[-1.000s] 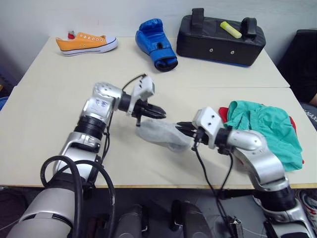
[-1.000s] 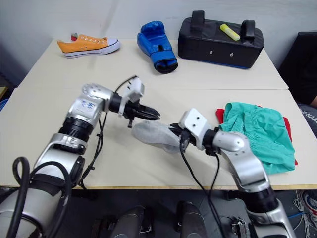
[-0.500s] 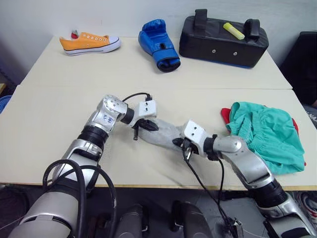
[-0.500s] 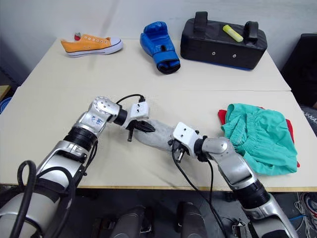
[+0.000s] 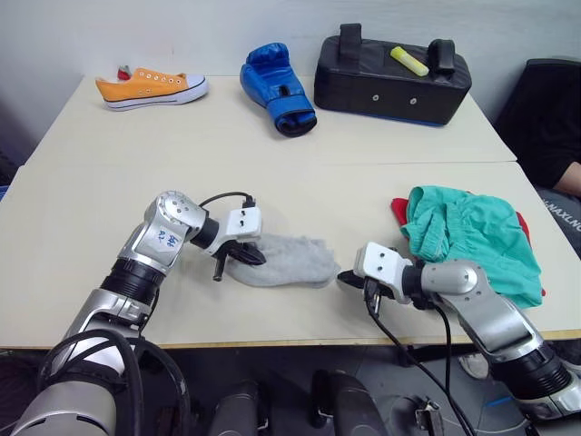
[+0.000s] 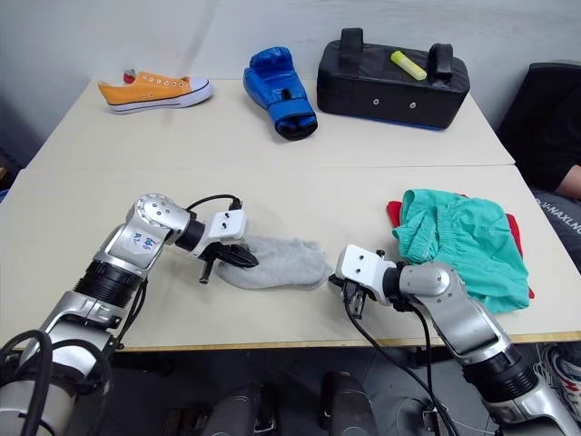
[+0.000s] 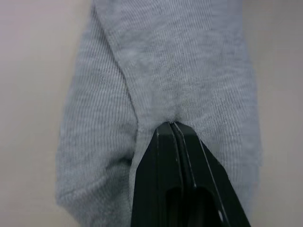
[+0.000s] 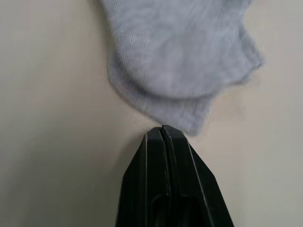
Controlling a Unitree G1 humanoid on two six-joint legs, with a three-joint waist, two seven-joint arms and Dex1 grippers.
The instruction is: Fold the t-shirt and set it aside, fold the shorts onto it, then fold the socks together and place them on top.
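— Near the front edge of the worktop point(image 5: 82, 191), what did we find?

— We found the socks point(image 5: 286, 259) lying flat as one grey bundle, and we took them as our landmark. The left end effector point(image 5: 252, 256) sat at their left end, its two black fingers point(image 7: 176, 156) pressed together with a fold of the knit caught between them, so we read it as clamped on the socks.

— And the right one?

— The right end effector point(image 5: 345, 276) rested just off the socks' right end, low over the worktop. Its fingers point(image 8: 163, 142) were together, tips meeting just short of the grey hem; whether they touched it we could not tell. It held nothing.

— Where were the other garments?

— To the right of the socks, well apart from them, the shorts point(image 5: 467, 238) lay crumpled on top of the t-shirt point(image 5: 399, 207), of which we saw red edges poking out on both sides.

— Anything else on the worktop?

— Far behind the socks, along the back, we saw an orange sneaker point(image 5: 152, 89) off to the left, a blue boxing glove point(image 5: 275, 89) roughly straight behind, and a black padded bag point(image 5: 392, 78) to the right with a yellow marker point(image 5: 409, 61) resting on it.
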